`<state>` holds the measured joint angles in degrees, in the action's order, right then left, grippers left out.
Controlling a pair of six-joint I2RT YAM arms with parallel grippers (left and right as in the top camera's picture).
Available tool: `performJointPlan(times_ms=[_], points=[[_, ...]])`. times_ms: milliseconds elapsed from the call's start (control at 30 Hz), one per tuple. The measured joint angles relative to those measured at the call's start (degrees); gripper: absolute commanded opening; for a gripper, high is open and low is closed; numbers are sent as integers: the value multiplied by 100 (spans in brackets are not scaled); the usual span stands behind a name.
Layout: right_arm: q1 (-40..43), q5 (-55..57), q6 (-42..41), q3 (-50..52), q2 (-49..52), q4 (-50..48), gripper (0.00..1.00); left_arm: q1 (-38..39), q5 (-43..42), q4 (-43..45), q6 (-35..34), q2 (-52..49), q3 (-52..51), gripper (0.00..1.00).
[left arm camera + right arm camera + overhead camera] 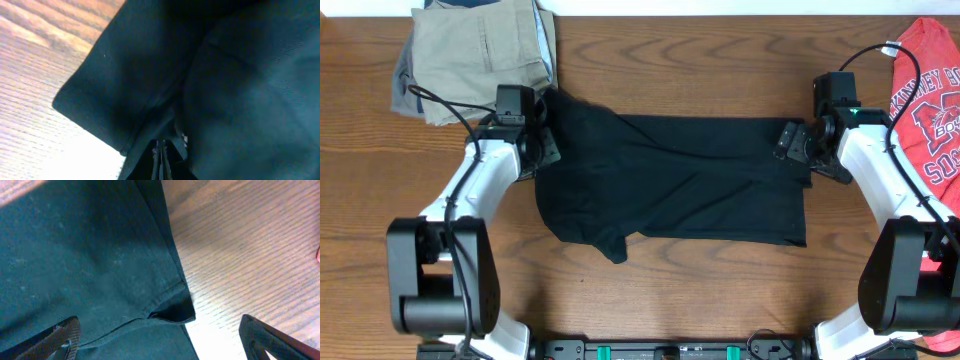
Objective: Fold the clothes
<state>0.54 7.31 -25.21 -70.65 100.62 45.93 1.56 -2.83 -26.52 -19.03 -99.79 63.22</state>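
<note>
The black T-shirt [680, 180] lies doubled over across the middle of the wooden table, one sleeve sticking out at its front left. My left gripper [548, 140] is at the shirt's back left corner. In the left wrist view its fingertips [161, 150] are pressed together, and folds of the dark fabric [240, 75] run into them. My right gripper [795, 145] is at the shirt's right edge. In the right wrist view it [162, 342] stands wide open over the fabric [75, 255], the hem corner [172, 312] lying loose between its fingers.
Folded khaki trousers [475, 50] lie at the back left, just behind my left arm. A red T-shirt with white lettering [930, 100] lies at the right edge, beside my right arm. Bare wood [700, 300] stretches in front of the black shirt.
</note>
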Motion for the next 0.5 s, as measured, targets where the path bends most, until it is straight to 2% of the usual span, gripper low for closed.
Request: performJointPlan(times_ms=[33,133,233,267,500], points=[[0,-42,63,0,0,-52,79,0,-31,17,4,98,0,6],[0,-382,271,0,0,-297,33,7,-317,243,79,442,-4,6],[-2,-741,393,0,0,-520,4,90,-702,538,111,627,-2,6],[-2,-846,435,0,0,-581,1,138,-789,608,116,632,-2,6],[-111,-1086,485,4,4,-638,1,669,-1150,850,170,136,-2,6]])
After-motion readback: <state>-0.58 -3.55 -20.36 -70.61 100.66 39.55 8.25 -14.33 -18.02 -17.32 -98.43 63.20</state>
